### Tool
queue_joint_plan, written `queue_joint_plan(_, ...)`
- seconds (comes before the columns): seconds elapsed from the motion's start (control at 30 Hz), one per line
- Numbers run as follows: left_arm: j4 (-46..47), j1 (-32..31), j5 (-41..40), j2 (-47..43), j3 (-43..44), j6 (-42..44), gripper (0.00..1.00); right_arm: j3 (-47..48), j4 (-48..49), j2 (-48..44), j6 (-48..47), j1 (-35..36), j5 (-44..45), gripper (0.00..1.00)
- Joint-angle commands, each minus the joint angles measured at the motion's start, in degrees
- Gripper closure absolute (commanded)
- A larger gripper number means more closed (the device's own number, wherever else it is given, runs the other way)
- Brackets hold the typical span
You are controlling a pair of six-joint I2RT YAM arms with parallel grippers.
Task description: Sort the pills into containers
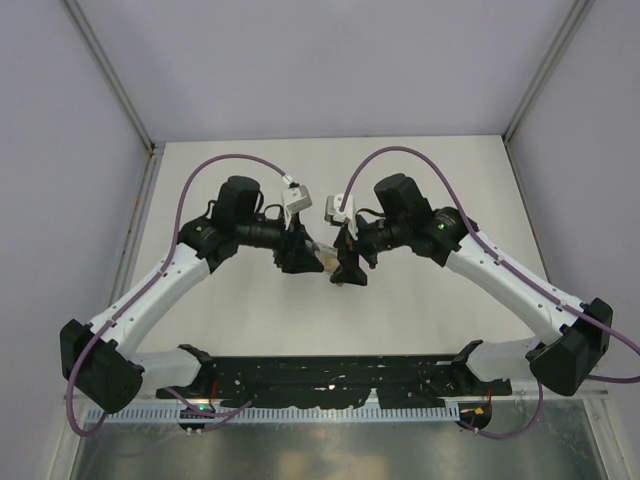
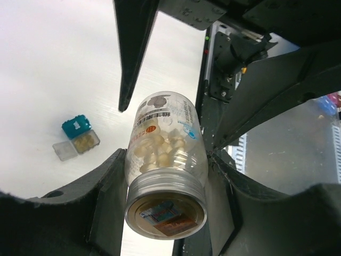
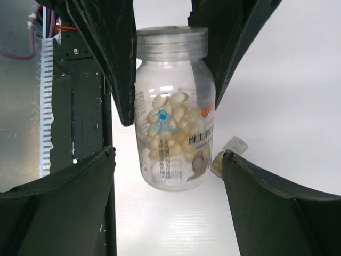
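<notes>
A clear, labelled bottle point(image 3: 173, 122) hung lengthwise above the white table point(image 1: 250, 320), which stood enclosed by pale grey walls point(image 1: 60, 150) and aluminium corner posts point(image 1: 110, 75), a black perforated rail point(image 1: 330, 375) lining its near edge.

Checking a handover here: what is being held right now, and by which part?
The left hand holds the pill bottle by its neck, just below the cap. The right hand stands open around the bottle's base, not gripping.
</notes>
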Motion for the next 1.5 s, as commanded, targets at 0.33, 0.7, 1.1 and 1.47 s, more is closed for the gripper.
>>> queue_joint_plan(0.33,-19.49,2.59,-30.16,5.89,9.26,17.97,1.00,-5.99,8.37,-4.08,0.08,-1.96,15.06,0.13)
queue_joint_plan(0.7,-33.82,5.75,-45.74,25.66,19.89,21.93,1.00,-12.76,15.33,-5.57,4.12,-7.85,17.36,0.12)
queue_joint_plan(1.1,-32.86,6.02,-49.52,36.13,21.48,20.27,1.00,-14.61,16.21,-4.78,3.77,-8.38,16.48,0.11)
queue_joint_plan(1.47,-26.18,6.02,-49.70,36.22,18.06,16.75,1.00,-15.93,16.82,-4.51,2.89,-8.47,16.92,0.11)
